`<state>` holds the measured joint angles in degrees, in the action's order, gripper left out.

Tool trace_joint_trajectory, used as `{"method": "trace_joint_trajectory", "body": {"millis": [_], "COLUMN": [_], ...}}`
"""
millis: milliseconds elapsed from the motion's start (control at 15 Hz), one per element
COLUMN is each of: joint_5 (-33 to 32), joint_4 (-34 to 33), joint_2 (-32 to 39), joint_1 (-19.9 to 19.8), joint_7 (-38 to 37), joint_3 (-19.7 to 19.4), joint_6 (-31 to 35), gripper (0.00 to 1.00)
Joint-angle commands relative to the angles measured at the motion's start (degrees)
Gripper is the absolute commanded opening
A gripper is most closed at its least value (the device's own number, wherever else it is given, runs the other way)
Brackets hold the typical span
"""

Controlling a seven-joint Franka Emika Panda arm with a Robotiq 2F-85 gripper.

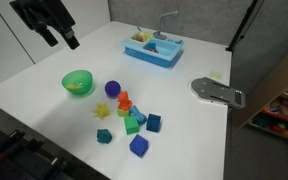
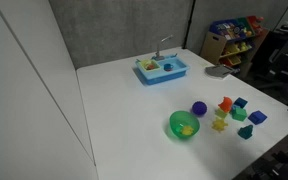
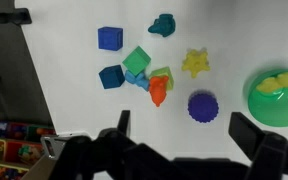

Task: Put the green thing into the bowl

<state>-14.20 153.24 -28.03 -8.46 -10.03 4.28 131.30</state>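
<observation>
The green thing, a small dark teal toy figure, lies on the white table at the near edge of the toy cluster in an exterior view and also shows in the other. In the wrist view it is at the top, far from my fingers. The bright green bowl stands apart from the cluster and holds something yellow. My gripper hangs high above the table near the toys, open and empty.
Around the teal figure lie blue cubes, a light-green cube, a yellow star, an orange piece and a purple ball. A blue toy sink tray stands at the back. A grey flat object lies at the table edge.
</observation>
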Motion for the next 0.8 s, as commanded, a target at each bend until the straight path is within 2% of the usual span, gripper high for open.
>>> {"method": "trace_joint_trajectory", "body": {"millis": [0,267,733], "joint_5": [-0.4,-0.4,0.7], "joint_4": [-0.1,-0.6,-7.3], "joint_2": [0.0,0.7,10.9], "joint_1": [0.7,0.7,1.2], "joint_7": [-0.3,-0.2,0.8], "joint_3": [-0.7,-0.7,-2.0], "joint_6": [-0.3,-0.1,2.4], "gripper": [1.00,1.00,1.00]}}
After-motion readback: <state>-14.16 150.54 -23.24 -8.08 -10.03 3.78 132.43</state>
